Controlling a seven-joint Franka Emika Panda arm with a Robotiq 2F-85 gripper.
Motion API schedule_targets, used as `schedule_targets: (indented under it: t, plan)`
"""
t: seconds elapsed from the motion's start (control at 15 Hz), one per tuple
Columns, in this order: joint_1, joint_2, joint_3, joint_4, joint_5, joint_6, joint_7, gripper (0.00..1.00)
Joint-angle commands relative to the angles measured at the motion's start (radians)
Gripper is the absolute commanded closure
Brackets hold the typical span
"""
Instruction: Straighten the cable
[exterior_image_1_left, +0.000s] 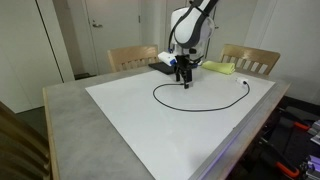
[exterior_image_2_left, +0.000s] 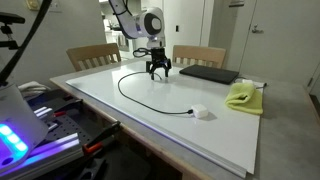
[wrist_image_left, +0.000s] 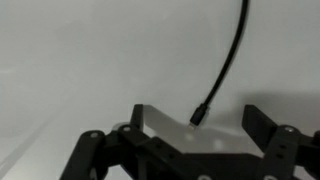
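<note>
Mainly, the risk is a missed grab. The tool (exterior_image_1_left: 183, 78) (exterior_image_2_left: 158, 72) (wrist_image_left: 198, 125) stands wide open and holds nothing. One end of the cable (exterior_image_1_left: 205, 105) (exterior_image_2_left: 125, 92) (wrist_image_left: 228, 65) lies between its jaws in the wrist view. The cord is very thin, so closing too high or off-line would likely miss it or flick the end away.

Next risk: a fast pull could drag the whole curve along instead of unbending it, or sweep it into the black pad (exterior_image_2_left: 208, 74) or yellow cloth (exterior_image_2_left: 243, 96) by the chair-side edge.

Lesser risk: dropping too low and scraping the sheet.

The cable lies in an open loop on the chair-side half of the bench (exterior_image_1_left: 70, 120). Its white plug (exterior_image_2_left: 200, 113) is well apart from the tool, toward a side edge.

Surface: grey bench with a big white sheet (exterior_image_1_left: 150, 130) on top, smooth, probably slippery.

Room: pale door (exterior_image_1_left: 100, 30), three wooden chairs (exterior_image_1_left: 132, 57).
</note>
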Motion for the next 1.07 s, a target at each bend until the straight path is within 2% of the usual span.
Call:
schedule_targets:
  t: [0.0,0.13,0.27,0.4,0.53,1.0]
  plan:
    - [-0.002,0.03,-0.017,0.025,0.024,0.013,0.033,0.0]
    - [-0.019,0.04,-0.005,0.034,0.043,0.008,0.033,0.0]
    - [-0.053,0.046,0.027,0.041,0.093,0.011,-0.003,0.14]
    - [-0.096,0.048,0.065,0.062,0.165,0.011,-0.049,0.19]
    - [-0.131,0.059,0.092,0.082,0.233,0.009,-0.092,0.44]
    - [-0.157,0.092,0.103,0.16,0.32,-0.006,-0.143,0.95]
